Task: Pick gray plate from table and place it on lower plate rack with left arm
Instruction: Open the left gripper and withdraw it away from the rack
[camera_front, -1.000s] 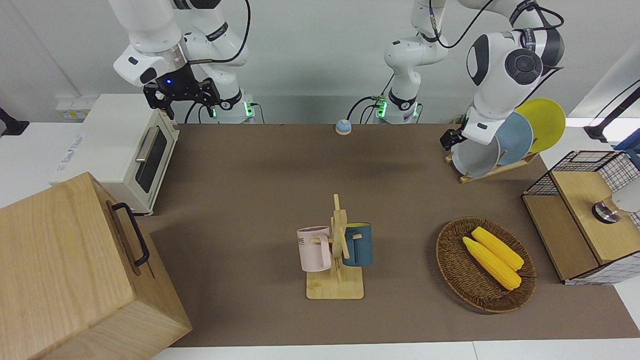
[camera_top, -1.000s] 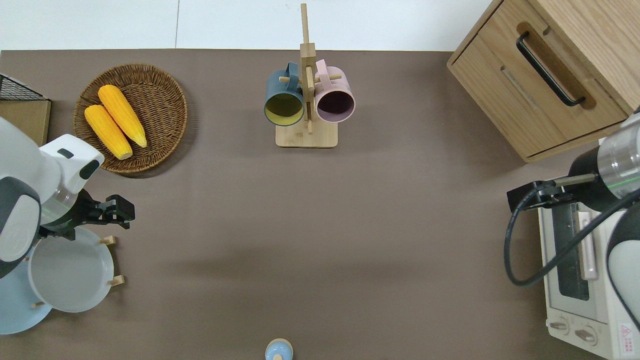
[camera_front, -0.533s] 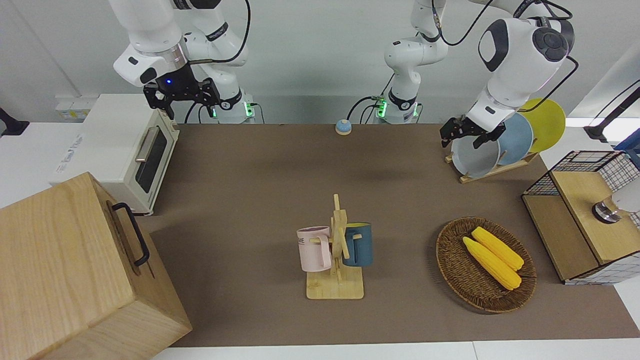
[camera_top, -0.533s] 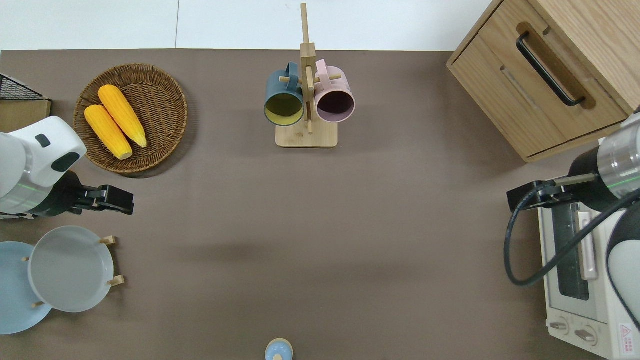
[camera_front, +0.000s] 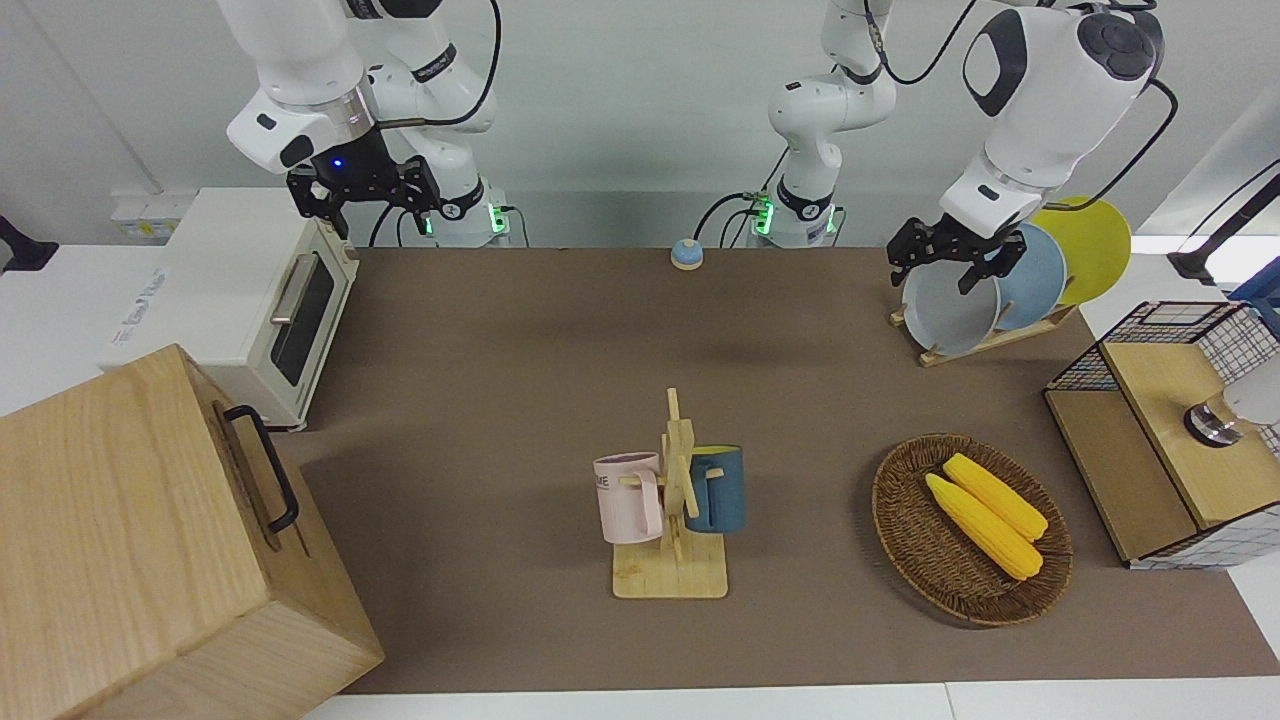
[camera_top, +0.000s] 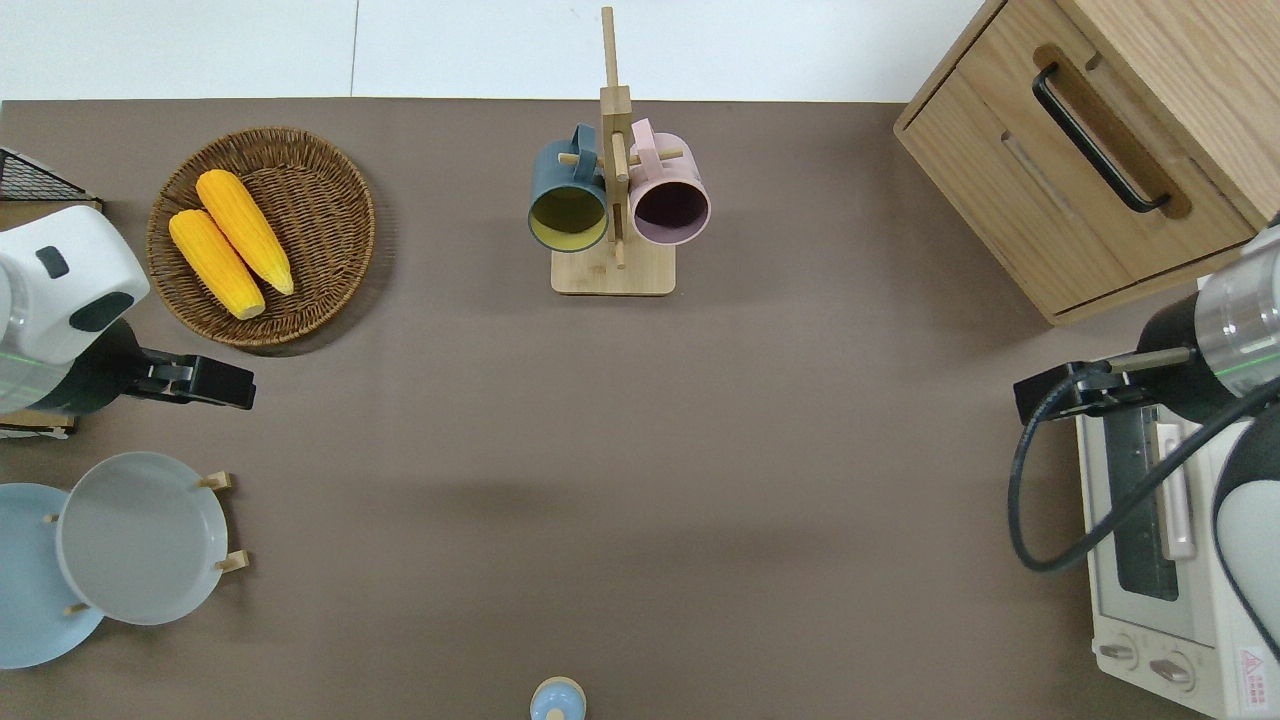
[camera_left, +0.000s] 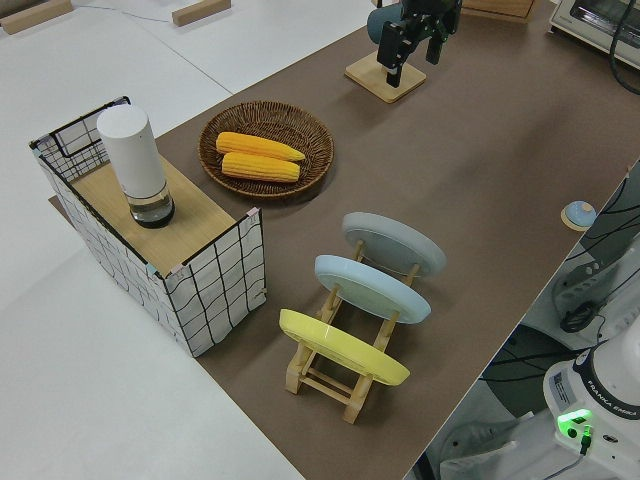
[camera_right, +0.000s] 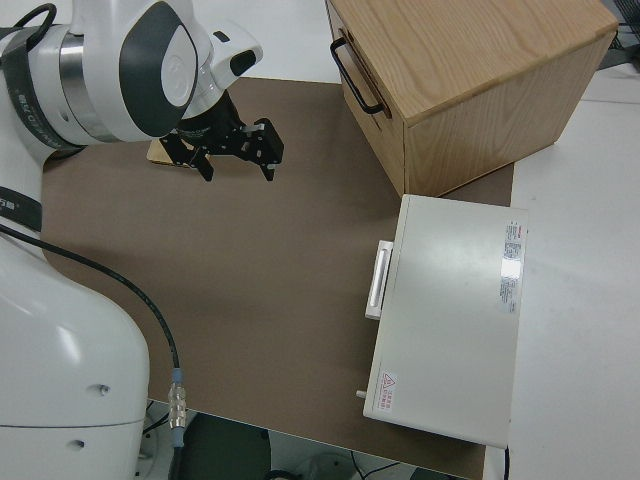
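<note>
The gray plate (camera_front: 950, 312) stands tilted in the end slot of the lower plate rack (camera_front: 990, 343), at the left arm's end of the table. It also shows in the overhead view (camera_top: 140, 535) and the left side view (camera_left: 395, 243). A sky-blue plate (camera_front: 1035, 275) and a yellow plate (camera_front: 1092, 245) fill the slots beside it. My left gripper (camera_front: 940, 265) is open and empty, up in the air. In the overhead view it (camera_top: 240, 385) is over bare mat between the rack (camera_top: 232, 562) and the corn basket. My right gripper (camera_front: 365, 200) is parked and open.
A wicker basket (camera_front: 905, 520) holds two corn cobs. A mug tree (camera_front: 672, 500) with a pink and a blue mug stands mid-table. A wire crate (camera_front: 1150, 330), a toaster oven (camera_front: 240, 300), a wooden drawer cabinet (camera_front: 120, 540) and a small bell (camera_front: 686, 254) line the edges.
My left gripper has lifted off the gray plate's rim and drawn away toward the corn basket. The gray plate stays in the rack. The right arm has not moved.
</note>
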